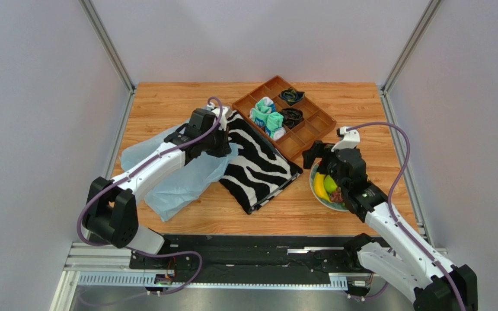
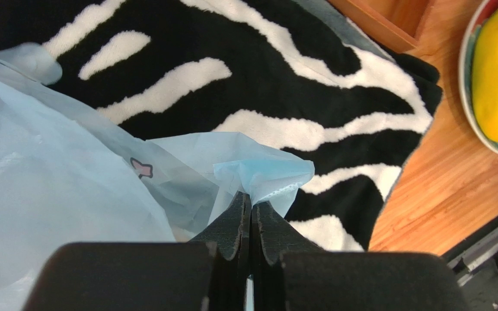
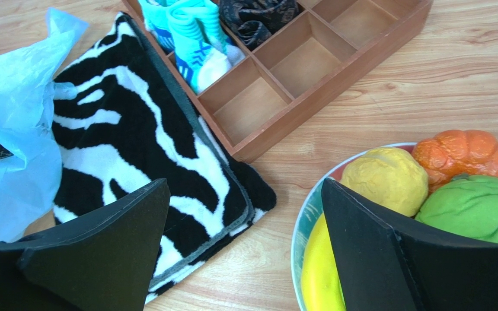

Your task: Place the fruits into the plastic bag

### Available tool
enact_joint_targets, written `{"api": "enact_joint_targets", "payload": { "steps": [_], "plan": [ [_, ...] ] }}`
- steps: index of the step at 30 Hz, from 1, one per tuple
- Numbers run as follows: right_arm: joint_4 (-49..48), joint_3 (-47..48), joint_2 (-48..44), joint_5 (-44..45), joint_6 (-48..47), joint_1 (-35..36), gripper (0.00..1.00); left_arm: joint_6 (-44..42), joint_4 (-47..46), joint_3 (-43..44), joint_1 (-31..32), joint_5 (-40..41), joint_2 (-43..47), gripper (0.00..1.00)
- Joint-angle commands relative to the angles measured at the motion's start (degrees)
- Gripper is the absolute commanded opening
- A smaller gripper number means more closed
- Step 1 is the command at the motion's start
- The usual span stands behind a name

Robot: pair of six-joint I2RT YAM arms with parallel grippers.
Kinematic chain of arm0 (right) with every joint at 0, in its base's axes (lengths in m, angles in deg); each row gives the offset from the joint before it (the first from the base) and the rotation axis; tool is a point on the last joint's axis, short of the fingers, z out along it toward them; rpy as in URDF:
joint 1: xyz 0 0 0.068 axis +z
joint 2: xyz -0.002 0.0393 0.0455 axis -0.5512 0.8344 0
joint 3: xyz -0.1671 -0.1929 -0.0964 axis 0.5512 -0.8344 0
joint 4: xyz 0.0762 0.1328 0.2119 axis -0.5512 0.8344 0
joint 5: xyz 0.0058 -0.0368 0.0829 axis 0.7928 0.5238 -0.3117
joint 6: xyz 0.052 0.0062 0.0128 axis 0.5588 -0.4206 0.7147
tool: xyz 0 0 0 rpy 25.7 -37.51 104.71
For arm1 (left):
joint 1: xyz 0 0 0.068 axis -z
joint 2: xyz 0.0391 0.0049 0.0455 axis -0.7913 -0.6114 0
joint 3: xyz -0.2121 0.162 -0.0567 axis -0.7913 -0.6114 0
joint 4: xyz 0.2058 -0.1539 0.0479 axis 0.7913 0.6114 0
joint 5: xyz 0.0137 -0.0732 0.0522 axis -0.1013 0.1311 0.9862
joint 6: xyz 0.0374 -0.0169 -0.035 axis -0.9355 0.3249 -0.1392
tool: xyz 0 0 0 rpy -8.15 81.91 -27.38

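Note:
The light-blue plastic bag [image 1: 173, 175] lies on the table's left half, partly over the zebra cloth. My left gripper [image 2: 251, 204] is shut on a bunched edge of the bag [image 2: 264, 175] and holds it above the cloth. The fruits sit in a bowl [image 1: 314, 188] at the right: a yellow banana [image 1: 320, 186], a green fruit [image 3: 479, 207], a yellow lemon [image 3: 388, 178], an orange pumpkin-like fruit [image 3: 469, 150] and red-purple grapes [image 1: 336, 195]. My right gripper [image 3: 245, 253] is open and empty, hanging over the bowl's left rim [image 3: 307, 220].
A black-and-white zebra-striped cloth [image 1: 258, 162] lies in the middle. A brown wooden divided tray [image 1: 307, 133] with teal-and-white rolled socks [image 1: 268, 116] and dark items stands at the back. Black rail along the table's near edge.

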Motion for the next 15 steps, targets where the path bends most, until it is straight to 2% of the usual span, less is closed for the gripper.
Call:
{"api": "enact_joint_targets", "payload": {
  "steps": [1, 6, 11, 15],
  "plan": [
    [-0.48, 1.19, -1.32, -3.24, -0.02, -0.18, 0.91, -2.47, -3.86, -1.72, 0.11, -4.05, 9.51, 0.0],
    [-0.56, 4.44, 1.14, -9.21, 0.75, 0.34, 0.89, -6.24, 3.78, -2.6, 0.11, -6.17, 21.37, 0.0],
    [-6.71, 6.73, 8.06, -16.5, 7.42, 1.39, 0.88, -7.83, 11.6, -4.8, 0.11, -5.29, 30.79, 0.0],
    [-13.74, 9.98, 15.01, -20.98, 14.36, 4.03, 0.88, -8.36, 14.07, -6.99, 0.11, -5.56, 36.86, 0.0]
  ]
}}
